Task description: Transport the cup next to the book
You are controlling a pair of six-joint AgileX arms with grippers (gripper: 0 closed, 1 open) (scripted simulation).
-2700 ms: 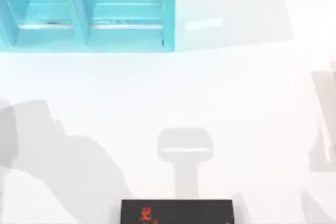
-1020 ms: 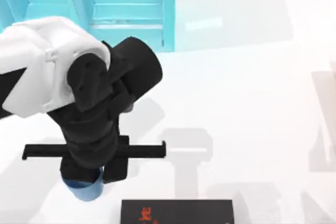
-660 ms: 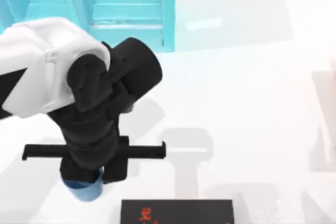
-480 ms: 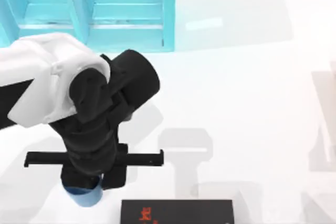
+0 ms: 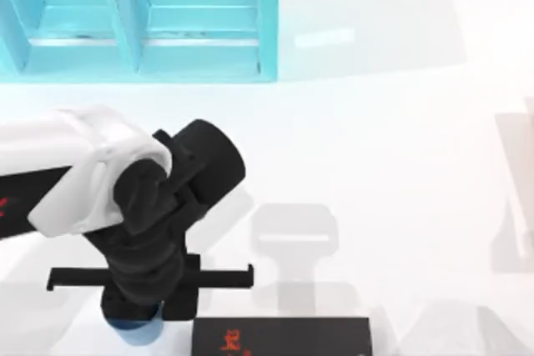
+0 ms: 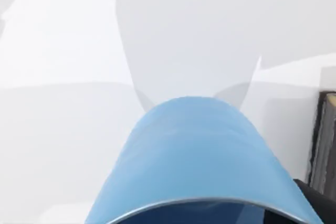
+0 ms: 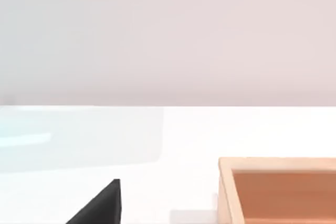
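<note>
Left arm (image 5: 75, 172) comes in from the top view's left edge, white link then black wrist bent down toward the near edge of the white table (image 5: 375, 164). Left gripper (image 5: 138, 310) points down at lower left, body hiding the fingers, so the grip itself can't be read from above. A light-blue cup (image 5: 138, 333) peeks out under the gripper as a small blue arc; in the left wrist view the cup (image 6: 197, 161) sits close under the camera, rim toward the lens, so it looks held, though finger contact can't be confirmed. Whether the cup touches the table can't be told. Just right of the cup is the black book (image 5: 279, 337) with red lettering, flat at the near edge, cut off by the frame; its dark edge (image 6: 324, 145) shows beside the cup in the left wrist view, near but apart. At the far left stands a turquoise shelf unit (image 5: 138, 18) with open compartments, well apart from the cup. Right wrist view: a black gripper tip (image 7: 102, 205), spread can't be told, and an orange-brown open box (image 7: 278, 190) on the table.
</note>
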